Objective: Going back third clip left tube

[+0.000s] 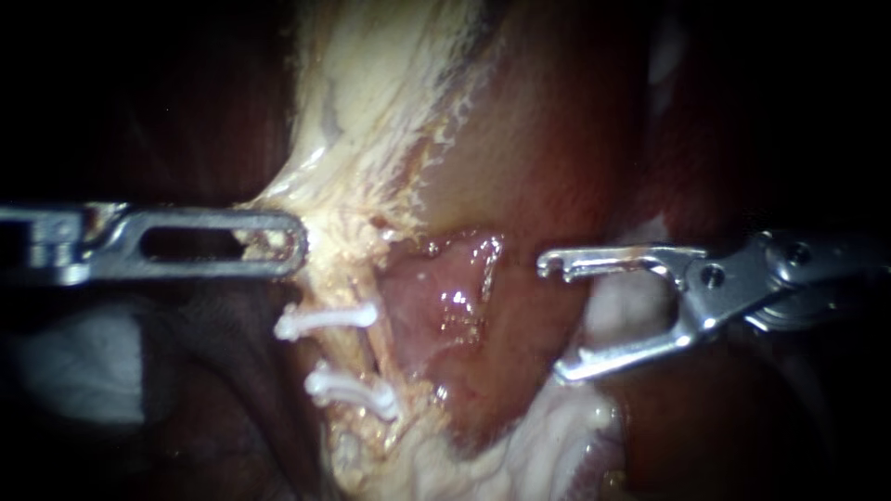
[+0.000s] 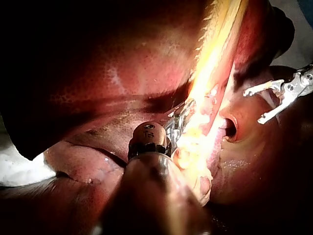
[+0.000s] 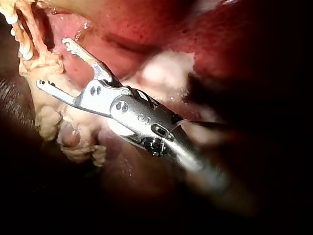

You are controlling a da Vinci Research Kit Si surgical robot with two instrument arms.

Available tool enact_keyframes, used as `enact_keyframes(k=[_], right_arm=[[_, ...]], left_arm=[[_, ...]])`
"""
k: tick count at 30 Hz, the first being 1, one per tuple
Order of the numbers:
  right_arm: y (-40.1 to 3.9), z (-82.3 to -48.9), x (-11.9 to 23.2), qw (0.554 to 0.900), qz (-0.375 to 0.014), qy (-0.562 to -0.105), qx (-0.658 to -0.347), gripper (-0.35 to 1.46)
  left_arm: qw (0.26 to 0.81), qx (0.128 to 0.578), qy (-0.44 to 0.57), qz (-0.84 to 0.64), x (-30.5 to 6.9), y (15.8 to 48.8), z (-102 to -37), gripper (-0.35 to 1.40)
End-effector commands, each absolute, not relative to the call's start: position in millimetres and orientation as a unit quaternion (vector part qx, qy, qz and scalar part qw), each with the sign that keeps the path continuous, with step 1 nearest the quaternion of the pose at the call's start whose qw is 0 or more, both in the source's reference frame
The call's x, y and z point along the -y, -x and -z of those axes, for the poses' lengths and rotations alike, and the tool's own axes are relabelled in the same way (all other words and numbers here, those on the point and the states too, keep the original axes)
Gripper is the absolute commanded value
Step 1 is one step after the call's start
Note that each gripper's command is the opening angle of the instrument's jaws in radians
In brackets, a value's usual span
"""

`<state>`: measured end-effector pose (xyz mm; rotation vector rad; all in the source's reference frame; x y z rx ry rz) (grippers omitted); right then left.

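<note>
1. Looks like the pull-back step. The right instrument (image 1: 554, 317) sits well apart from the left tube (image 1: 345, 357).
2. That tube runs down the pale strand, with an upper clip (image 1: 325, 320) and a lower clip (image 1: 353, 390) across it. I can't make out a third.
3. Next move, I'd guess: draw straight out rightward without snagging anything.
4. The right jaws gape wide and hold nothing. The left instrument (image 1: 295, 243) is clamped on the pale tissue (image 1: 371, 139) just above the clips, tenting it.
</note>
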<state>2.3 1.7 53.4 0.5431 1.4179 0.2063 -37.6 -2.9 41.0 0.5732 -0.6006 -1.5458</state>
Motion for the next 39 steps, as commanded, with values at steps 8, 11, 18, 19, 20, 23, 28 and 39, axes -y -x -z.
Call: enact_keyframes(k=[8, 11, 18, 19, 20, 23, 28, 39], right_arm=[[-2.4, -53.5, -1.8, 0.721, -0.094, -0.246, -0.641, 0.6], [-2.5, -53.5, -1.8, 0.721, -0.095, -0.246, -0.641, 0.6], [-2.6, -53.5, -1.7, 0.721, -0.095, -0.246, -0.641, 0.6], [-2.6, -53.5, -1.8, 0.721, -0.095, -0.246, -0.641, 0.6], [-2.6, -53.5, -1.8, 0.721, -0.095, -0.246, -0.641, 0.6], [-2.6, -53.5, -1.8, 0.721, -0.096, -0.245, -0.641, 0.6], [-2.6, -53.5, -1.9, 0.721, -0.095, -0.243, -0.642, 0.6], [-2.5, -53.4, -1.9, 0.721, -0.095, -0.243, -0.641, 0.6]], left_arm=[[0.64, 0.267, -0.242, 0.679, 3.8, 39.3, -44.1, -0.35], [0.64, 0.268, -0.243, 0.677, 3.7, 39.8, -45.2, -0.35], [0.639, 0.268, -0.245, 0.678, 3.1, 42.0, -46.8, -0.35], [0.639, 0.268, -0.244, 0.678, 3.1, 42.3, -46.8, -0.35], [0.639, 0.268, -0.245, 0.678, 3.1, 42.5, -46.9, -0.35], [0.638, 0.268, -0.247, 0.678, 3.0, 43.0, -46.9, -0.35], [0.638, 0.268, -0.248, 0.678, 3.1, 43.3, -47.0, -0.35], [0.638, 0.268, -0.248, 0.678, 3.2, 43.3, -47.1, -0.35]])
